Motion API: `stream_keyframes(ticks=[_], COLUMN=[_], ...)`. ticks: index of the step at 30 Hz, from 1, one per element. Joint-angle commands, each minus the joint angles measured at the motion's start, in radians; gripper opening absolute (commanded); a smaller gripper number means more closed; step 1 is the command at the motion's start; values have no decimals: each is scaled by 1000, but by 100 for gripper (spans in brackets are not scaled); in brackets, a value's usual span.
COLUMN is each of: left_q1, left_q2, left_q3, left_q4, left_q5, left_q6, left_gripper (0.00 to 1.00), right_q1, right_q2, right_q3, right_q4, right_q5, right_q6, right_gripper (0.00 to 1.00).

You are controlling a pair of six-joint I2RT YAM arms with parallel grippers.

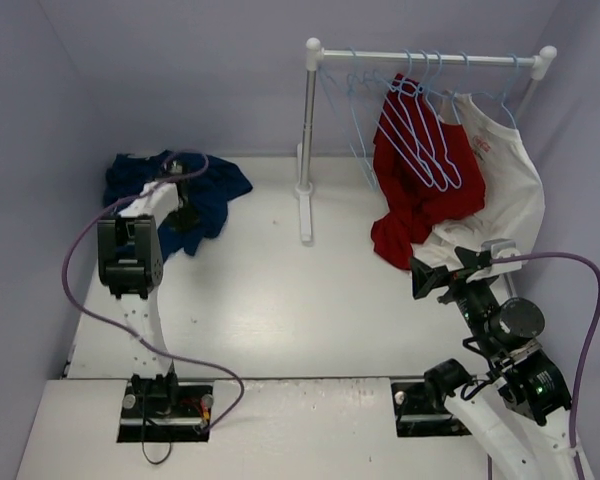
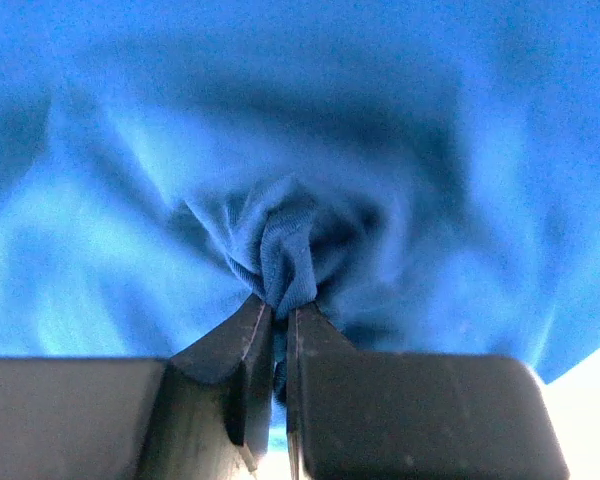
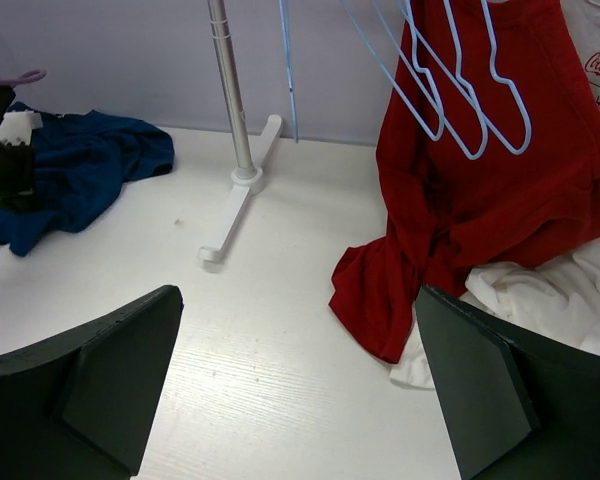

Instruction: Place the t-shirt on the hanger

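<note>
2 white arms [image 1: 148, 325] with black joints, purple cables [image 1: 555, 258] (1 each), dark wedge-shaped tool fingers [image 3: 110, 380].

We are looking down on a white table [image 1: 280, 300] that is carrying a crumpled navy t-shirt [image 1: 220, 190] in its far left corner. The clothes rack's white foot [image 1: 305, 215] is standing near the middle of the far side. To the right, a red shirt [image 1: 400, 240] is trailing its hem onto the surface. A white shirt [image 1: 515, 195] is bunching on the tabletop just beside it, and the red one appears to be overlapping its edge.
</note>
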Motion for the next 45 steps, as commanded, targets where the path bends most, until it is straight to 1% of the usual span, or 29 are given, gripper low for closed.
stream_keyframes(ticks=[1, 2, 3, 6, 7, 8, 9, 10, 11, 12, 14, 15, 17, 20, 23, 24, 25, 27, 29, 30, 32, 34, 36, 40, 42, 43, 44, 45], left_q1=[-149, -221, -266, -445, -550, -558, -621, -643, -656, -660, -659, -659, -658, -636, -586, -563, -537, -480, -473, -473, -473, -474, -474, -479, -489, -497, -509, -520], left_q2=[-359, -428, -497, -833, -896, -953, -1002, -1083, -1157, -1174, -1291, -1323, -1343, -1297, -1179, -1118, -1096, -956, -865, -792, -696, -600, -551, -433, -385, -361, -337, -322], left_q3=[-310, -379, -449, -673, -760, -797, -822, -842, -870, -884, -884, -874, -830, -787, -759, -758, -759, -756, -744, -716, -660, -610, -571, -541, -547, -554, -563, -572], left_q4=[11, 33, 42, 58, 52, 41, 17, -9, -43, -68, -120, -159, -205, -214, -169, -142, -110, -5, 52, 64, 87, 102, 117, 129, 149, 163, 183, 199], left_q5=[42, 40, 47, 41, 28, 20, 15, 17, 25, 27, 17, -5, -59, -96, -99, -72, -37, 20, 21, 19, 27, 38, 43, 50, 72, 85, 98, 102], left_q6=[-78, -101, -129, -284, -311, -330, -355, -390, -405, -408, -417, -414, -394, -354, -298, -272, -262, -244, -234, -225, -223, -225, -233, -264, -279, -287, -300, -312], left_gripper=[0, 0, 0, 0, 0, 0, 4, 13, 32, 45, 62, 70, 75, 77, 78, 78, 78, 78, 78, 78, 78, 78, 78, 77, 73, 65, 52, 41], right_q1=[-2, -2, -2, -2, -2, -2, -2, -2, -2, -2, -2, -2, -2, -2, -1, -1, -1, -1, 1, 1, 0, 1, 2, 2, 4, 4, 5, 5], right_q2=[34, 39, 45, 81, 92, 106, 116, 141, 165, 183, 221, 242, 292, 366, 405, 426, 441, 460, 469, 469, 466, 465, 458, 418, 406, 402, 401, 401], right_q3=[20, 27, 32, 56, 71, 72, 86, 94, 104, 111, 124, 131, 142, 176, 199, 204, 208, 211, 205, 196, 175, 155, 133, 86, 76, 74, 71, 69], right_q4=[79, 79, 79, 79, 79, 79, 81, 81, 81, 81, 81, 81, 82, 81, 79, 80, 81, 81, 81, 81, 81, 79, 79, 79, 80, 79, 80, 81], right_q5=[-1, 4, 4, 3, 3, 3, -3, -5, -12, -18, -43, -58, -93, -148, -178, -184, -188, -194, -202, -204, -196, -188, -198, -194, -185, -184, -186, -186], right_q6=[-29, -32, -34, -43, -46, -49, -52, -52, -52, -52, -52, -61, -81, -81, -83, -83, -83, -78, -72, -65, -63, -27, -16, 3, 14, 20, 23, 26], right_gripper=[100, 100, 100, 100, 100, 100, 100, 100, 100, 100, 100, 100, 100, 100, 100, 100, 100, 99, 98, 98, 97, 96, 96, 96, 95, 94, 94, 94])
